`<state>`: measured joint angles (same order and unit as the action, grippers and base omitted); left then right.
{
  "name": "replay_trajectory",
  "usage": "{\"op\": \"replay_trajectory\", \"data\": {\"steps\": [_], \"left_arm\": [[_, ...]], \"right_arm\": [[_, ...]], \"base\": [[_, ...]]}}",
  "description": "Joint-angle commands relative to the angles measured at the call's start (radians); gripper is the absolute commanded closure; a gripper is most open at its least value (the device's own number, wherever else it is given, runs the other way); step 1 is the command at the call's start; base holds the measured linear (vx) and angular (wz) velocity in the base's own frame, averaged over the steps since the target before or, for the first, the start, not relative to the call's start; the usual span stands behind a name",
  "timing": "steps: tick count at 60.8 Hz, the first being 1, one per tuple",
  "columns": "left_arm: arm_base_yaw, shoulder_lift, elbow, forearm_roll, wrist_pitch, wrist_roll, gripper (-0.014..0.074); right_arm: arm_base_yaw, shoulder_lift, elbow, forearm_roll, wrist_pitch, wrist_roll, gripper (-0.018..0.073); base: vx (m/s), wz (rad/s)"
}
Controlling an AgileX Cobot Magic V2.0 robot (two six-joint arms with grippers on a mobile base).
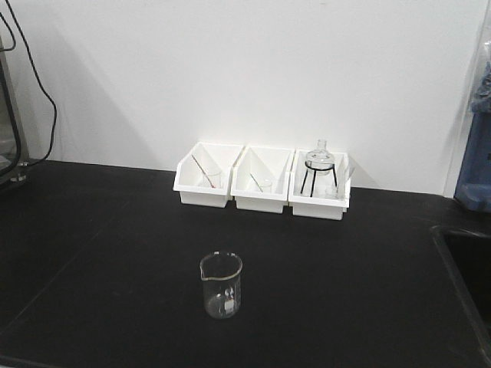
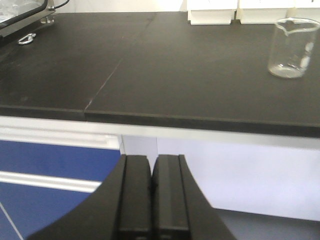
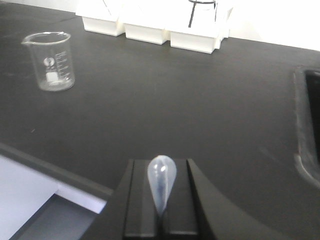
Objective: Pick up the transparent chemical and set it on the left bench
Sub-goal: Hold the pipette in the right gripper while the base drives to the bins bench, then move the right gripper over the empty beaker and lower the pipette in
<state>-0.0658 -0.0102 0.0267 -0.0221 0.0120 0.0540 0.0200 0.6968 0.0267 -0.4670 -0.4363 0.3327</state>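
The transparent chemical [image 3: 161, 181] is a translucent whitish pipette. Its bulb sticks up between the fingers of my right gripper [image 3: 161, 164], which is shut on it. The stem is hidden between the pads. That gripper hovers just over the front edge of the left bench [image 3: 175, 100], a matte black top. My left gripper [image 2: 151, 162] is shut and empty. It hangs above and in front of the bench edge [image 2: 200, 125]. Neither gripper shows in the front view.
A clear glass beaker [image 1: 222, 285] stands mid-bench. Three white bins [image 1: 263, 184] line the white wall. The left one holds a red-tinted pipette [image 1: 203, 170], the right one a round flask [image 1: 320, 159] on a stand. A sink [image 1: 468, 268] lies at the right. Blue drawers [image 2: 50, 170] sit under the bench.
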Motion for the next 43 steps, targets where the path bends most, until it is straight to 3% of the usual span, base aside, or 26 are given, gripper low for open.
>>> {"op": "replay_trajectory", "data": {"steps": [1,43], "left_arm": [[-0.002,-0.019,0.016,-0.001,-0.078,-0.008,0.0600],[-0.002,-0.019,0.016,-0.001,-0.078,-0.008,0.0600]], "right_arm": [[0.000,-0.002,0.010,0.006,-0.069,-0.003,0.0560],[-0.001,-0.002,0.010,0.006,-0.070,-0.014,0.0559]], "base": [[0.28,0.02],[0.17,-0.01]]}}
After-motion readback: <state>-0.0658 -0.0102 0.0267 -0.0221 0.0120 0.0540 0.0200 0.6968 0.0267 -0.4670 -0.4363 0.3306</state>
